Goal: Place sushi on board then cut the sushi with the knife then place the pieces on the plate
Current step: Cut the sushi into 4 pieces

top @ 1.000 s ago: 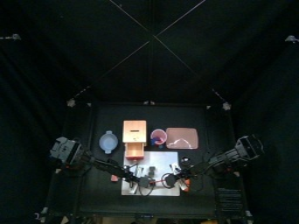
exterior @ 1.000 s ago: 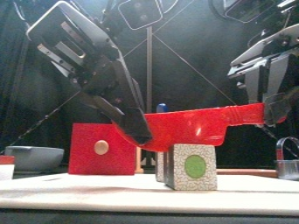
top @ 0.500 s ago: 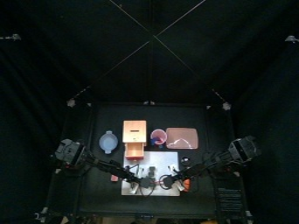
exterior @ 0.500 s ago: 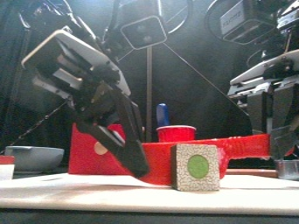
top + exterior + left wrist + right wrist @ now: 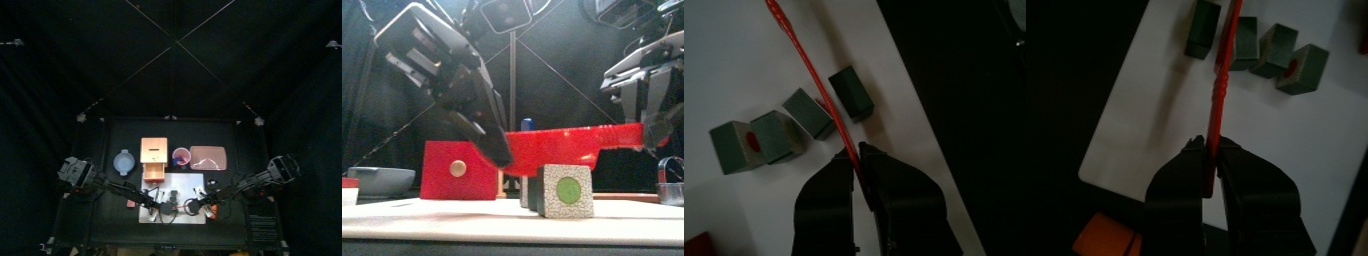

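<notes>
Several dark green sushi pieces (image 5: pixel 563 191) (image 5: pixel 808 112) (image 5: pixel 1276 50) stand on the white cutting board (image 5: pixel 462 215) (image 5: pixel 187 181), some still side by side. A red toy knife (image 5: pixel 572 141) (image 5: pixel 802 72) (image 5: pixel 1225 70) hangs level just above them, spanning both arms. My left gripper (image 5: pixel 493 152) (image 5: pixel 857 154) is shut on one end of it. My right gripper (image 5: pixel 660 132) (image 5: pixel 1213 150) is shut on the other end. The pink tray (image 5: pixel 210 158) lies behind the board on the right.
Behind the board stand the wooden box with its red drawer front (image 5: pixel 460 170) (image 5: pixel 154 158), the red cup (image 5: pixel 182 155) with a blue knife (image 5: pixel 525 124), and the blue-grey bowl (image 5: pixel 380 179) (image 5: pixel 124 161) at the left.
Half a second ago the knife was pressed down beside the sushi near the board. Both grippers have since lifted it back above the pieces.
</notes>
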Controlling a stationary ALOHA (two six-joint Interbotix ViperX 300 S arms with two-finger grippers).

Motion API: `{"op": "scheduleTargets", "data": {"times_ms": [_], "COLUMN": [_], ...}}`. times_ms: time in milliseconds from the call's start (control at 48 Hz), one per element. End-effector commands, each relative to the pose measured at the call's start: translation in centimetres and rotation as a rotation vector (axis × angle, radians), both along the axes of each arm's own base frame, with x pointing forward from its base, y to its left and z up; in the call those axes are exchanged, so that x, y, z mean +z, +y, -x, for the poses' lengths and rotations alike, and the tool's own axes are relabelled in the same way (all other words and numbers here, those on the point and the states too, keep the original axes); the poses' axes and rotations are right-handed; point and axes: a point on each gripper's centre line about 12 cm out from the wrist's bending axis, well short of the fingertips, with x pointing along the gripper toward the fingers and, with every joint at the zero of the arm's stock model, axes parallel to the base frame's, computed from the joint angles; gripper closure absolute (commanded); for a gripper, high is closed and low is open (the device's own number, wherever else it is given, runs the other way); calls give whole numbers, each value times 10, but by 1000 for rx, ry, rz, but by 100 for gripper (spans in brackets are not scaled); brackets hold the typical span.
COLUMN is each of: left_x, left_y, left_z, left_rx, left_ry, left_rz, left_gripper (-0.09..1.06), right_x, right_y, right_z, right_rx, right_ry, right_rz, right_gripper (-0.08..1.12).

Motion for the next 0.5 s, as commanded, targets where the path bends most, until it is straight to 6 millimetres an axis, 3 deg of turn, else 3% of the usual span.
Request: {"op": "scheduleTargets", "data": {"times_ms": [21,146,500], "left_x": [35,53,61], "left_y": [-1,13,34], "left_z": [-2,-8,-24], "left_rx": [-39,-20,32], "left_ry": [-77,-128,-203], "left_rz": [-26,-39,-17], "left_gripper": [55,50,23], "right_x": [32,46,55], "right_y": [-6,-14,-25], "right_z": [6,16,47], "right_rx": [20,20,-38], "right_ry": [-74,-90,-23], "right_rz": [26,60,39], "right_gripper": [64,64,64]}}
